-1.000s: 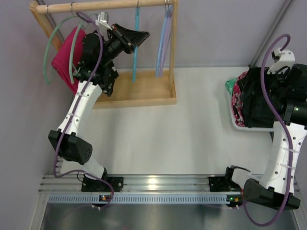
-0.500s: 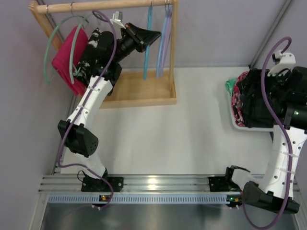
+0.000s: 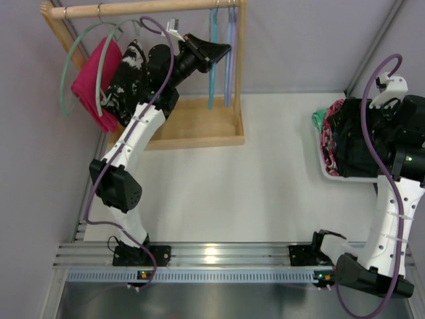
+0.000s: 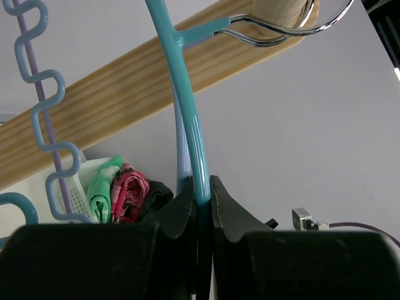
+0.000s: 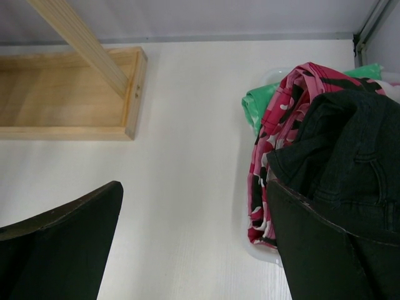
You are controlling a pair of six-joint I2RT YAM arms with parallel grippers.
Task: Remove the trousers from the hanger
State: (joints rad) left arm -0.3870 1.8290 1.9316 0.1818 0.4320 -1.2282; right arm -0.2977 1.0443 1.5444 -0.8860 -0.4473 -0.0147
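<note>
Both arms look alike from here: left arm (image 3: 136, 129) and right arm (image 3: 393, 219) have white link shells and chunky black joint housings. A purple cable (image 3: 364, 100) loops along each. Left tool (image 4: 201, 187) and right tool (image 5: 194, 187) carry matte-black, curved fingers (image 4: 231, 215).

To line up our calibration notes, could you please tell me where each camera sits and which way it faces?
Top external: above and behind the bases, looking down on table, rack and bin; left arm and right arm show.
Left wrist: on the raised left arm, looking up past the left fingers, shut on the hanger, to the rail.
Right wrist: over the bin, looking down between the open right fingers at the trousers.
Shared: top and left wrist both show hanger and rail.
</note>
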